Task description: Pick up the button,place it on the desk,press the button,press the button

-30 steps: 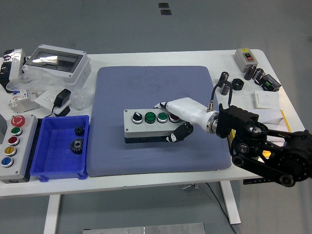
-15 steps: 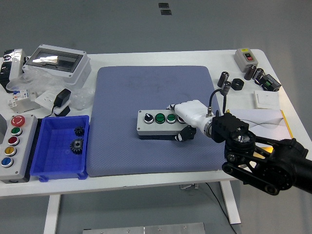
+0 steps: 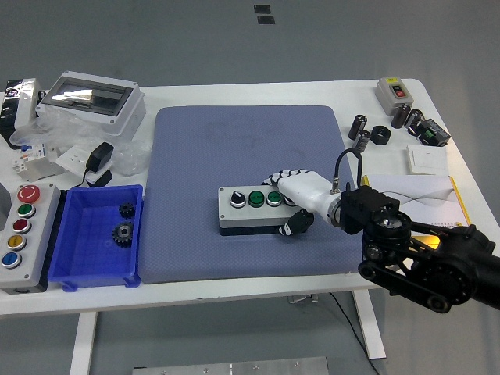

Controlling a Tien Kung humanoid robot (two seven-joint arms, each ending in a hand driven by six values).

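Observation:
A grey button box (image 3: pixel 248 208) with a black selector knob and two visible green buttons lies on the blue mat (image 3: pixel 250 141), right of its middle. My right hand (image 3: pixel 292 200), white with a black arm behind it, is closed around the box's right end. Its fingers (image 3: pixel 283 176) lie over the top and hide the rightmost button. Its thumb (image 3: pixel 298 223) presses the front side. The box rests flat on the mat. My left arm is out of view.
A blue bin (image 3: pixel 78 266) with two black gears stands left of the mat. A panel with several coloured buttons (image 3: pixel 19 234) lies at the far left. A grey enclosure (image 3: pixel 92 100) and an adapter (image 3: pixel 99 158) are at back left. A switch box (image 3: pixel 393 92), black cylinders (image 3: pixel 359 125) and papers (image 3: pixel 426 191) are at right.
My right hand has lowered the button box to the right onto the mat, then held it nearly in place. The arm has drawn back toward the table's near right.

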